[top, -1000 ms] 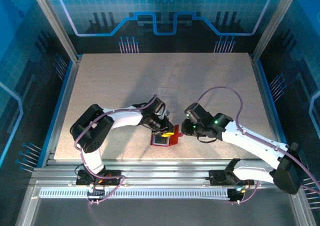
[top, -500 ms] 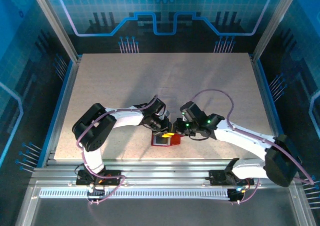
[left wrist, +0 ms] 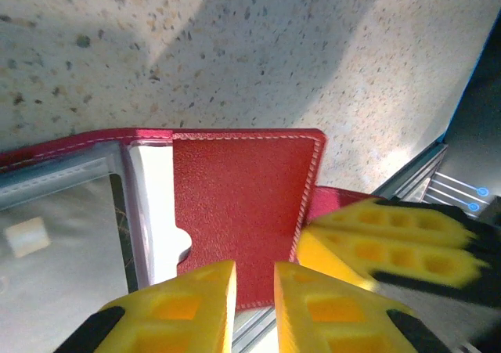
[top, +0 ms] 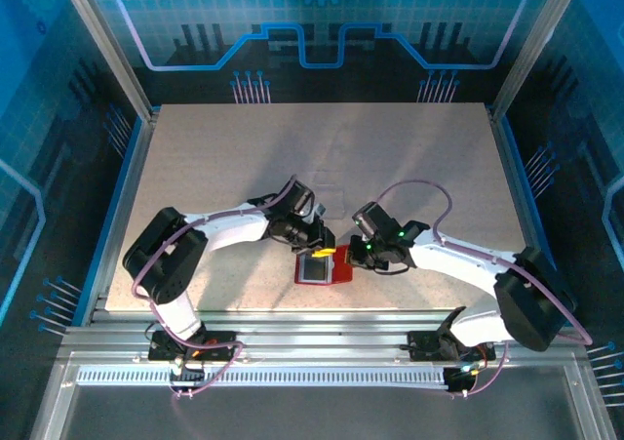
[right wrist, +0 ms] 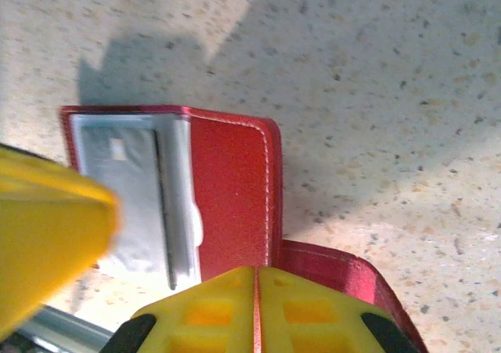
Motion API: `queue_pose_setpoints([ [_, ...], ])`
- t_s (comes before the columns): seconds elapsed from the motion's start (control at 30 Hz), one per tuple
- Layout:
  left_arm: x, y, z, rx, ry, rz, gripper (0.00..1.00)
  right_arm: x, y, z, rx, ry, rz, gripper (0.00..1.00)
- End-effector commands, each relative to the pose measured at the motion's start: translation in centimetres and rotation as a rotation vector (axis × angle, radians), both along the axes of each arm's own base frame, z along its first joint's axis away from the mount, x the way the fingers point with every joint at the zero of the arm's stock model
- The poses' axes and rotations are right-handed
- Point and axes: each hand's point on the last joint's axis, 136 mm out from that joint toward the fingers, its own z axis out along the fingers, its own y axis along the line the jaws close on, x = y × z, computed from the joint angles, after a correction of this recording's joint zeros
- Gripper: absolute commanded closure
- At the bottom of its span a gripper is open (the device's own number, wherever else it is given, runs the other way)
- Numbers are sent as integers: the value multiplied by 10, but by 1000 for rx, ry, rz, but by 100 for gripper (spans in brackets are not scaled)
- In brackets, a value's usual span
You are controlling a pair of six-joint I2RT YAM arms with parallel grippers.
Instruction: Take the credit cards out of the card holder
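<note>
Over the table (top: 195, 167) in the top view, 1 card holder (top: 317, 267) lies under 2 grippers: left gripper (top: 322, 251) and right gripper (top: 343, 256).

Left wrist: jaws narrowly apart, with the red flap (left wrist: 243, 204) edge in the gap; I cannot tell if they pinch it. The credit cards (left wrist: 55, 228) sit pocketed left of these jaws, the nearer pair. Their count is hidden.

Right wrist: jaws together with a red sliver between, so I judge them clamped on the holder's tab (right wrist: 337, 279). The holder's long axis runs across them.
</note>
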Motion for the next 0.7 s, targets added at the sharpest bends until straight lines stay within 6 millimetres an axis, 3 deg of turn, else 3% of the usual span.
queue_pose_setpoints([
  [0.0,-9,19,-2,55,17,1,80,-2,-5,-13,-27,19,16,91],
  [0.27,-23,58,-20,208,15,-10,79,-2,-3,-30,-25,27,26,92],
  [0.67,-24,83,-33,225,46,29,79,-4,5,-48,26,22,38,95],
])
